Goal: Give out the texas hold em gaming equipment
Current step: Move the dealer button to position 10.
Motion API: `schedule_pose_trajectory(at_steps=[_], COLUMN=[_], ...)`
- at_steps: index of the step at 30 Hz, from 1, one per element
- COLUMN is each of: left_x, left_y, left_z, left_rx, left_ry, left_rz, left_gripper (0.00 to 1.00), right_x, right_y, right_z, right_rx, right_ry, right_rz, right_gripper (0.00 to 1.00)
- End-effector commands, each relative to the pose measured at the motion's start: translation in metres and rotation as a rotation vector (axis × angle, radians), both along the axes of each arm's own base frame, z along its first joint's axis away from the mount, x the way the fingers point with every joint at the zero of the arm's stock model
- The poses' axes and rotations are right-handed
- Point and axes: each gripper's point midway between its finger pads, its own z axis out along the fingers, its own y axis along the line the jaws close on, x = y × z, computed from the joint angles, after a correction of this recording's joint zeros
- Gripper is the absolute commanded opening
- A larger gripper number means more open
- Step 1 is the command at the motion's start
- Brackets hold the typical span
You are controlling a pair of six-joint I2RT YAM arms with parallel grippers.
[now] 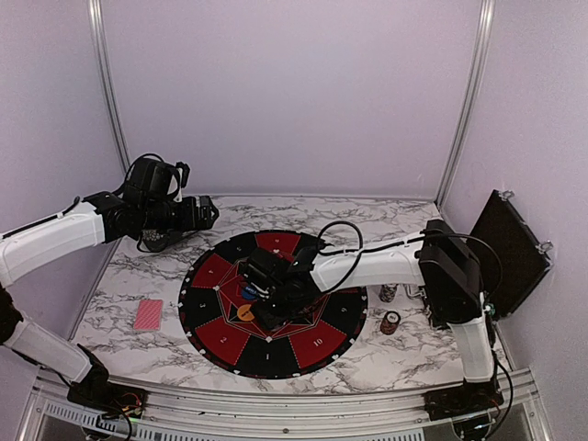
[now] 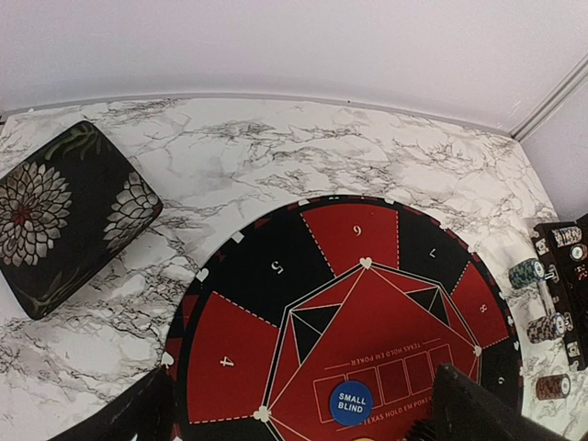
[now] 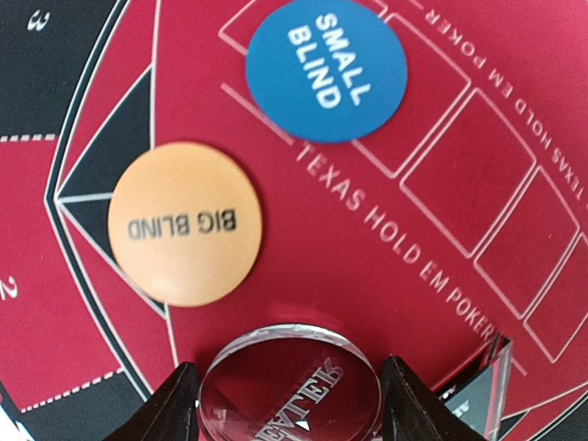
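Over mat, clear disc — pinched

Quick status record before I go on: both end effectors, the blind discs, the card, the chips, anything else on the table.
left end effector: open, empty, raised over the far-left part of the table
right end effector: closed on a clear disc, low at the centre of the mat
BIG BLIND disc: orange, flat on the mat
SMALL BLIND disc: blue, flat on the mat, apart from the orange one
red-backed card: on the table, left of the mat
chip stacks: off the mat, to its right
floral box: far-left corner
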Motion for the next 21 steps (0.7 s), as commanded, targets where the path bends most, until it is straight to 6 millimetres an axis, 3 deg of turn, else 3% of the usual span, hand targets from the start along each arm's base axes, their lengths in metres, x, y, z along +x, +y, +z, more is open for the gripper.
schedule_pose_trajectory(at_steps=[1,5,21], left_x=[-0.0002,0.0001,0.0005], left_y=[-0.0006,-0.0017,-0.0024], left_z=[-0.0074,-0.0089,-0.0092], left_rx=[-0.006,-0.008,-0.01], left_ry=[0.025,0.03,0.032], left_rz=[-0.004,-0.004,-0.006], left_gripper=[0.99,0.99,0.99], right_x=[-0.0412,-0.0501,-0.0499], right_y=[-0.0136,-0.0112,-0.0127], right_z=[-0.0201,-0.0212,-0.0215], right_rx=[-0.053,-0.049,-0.06], right_ry=[0.131,0.142,0.14], right_rz=[0.019,0.031,0.029], right_gripper=[0.52,0.52,0.53])
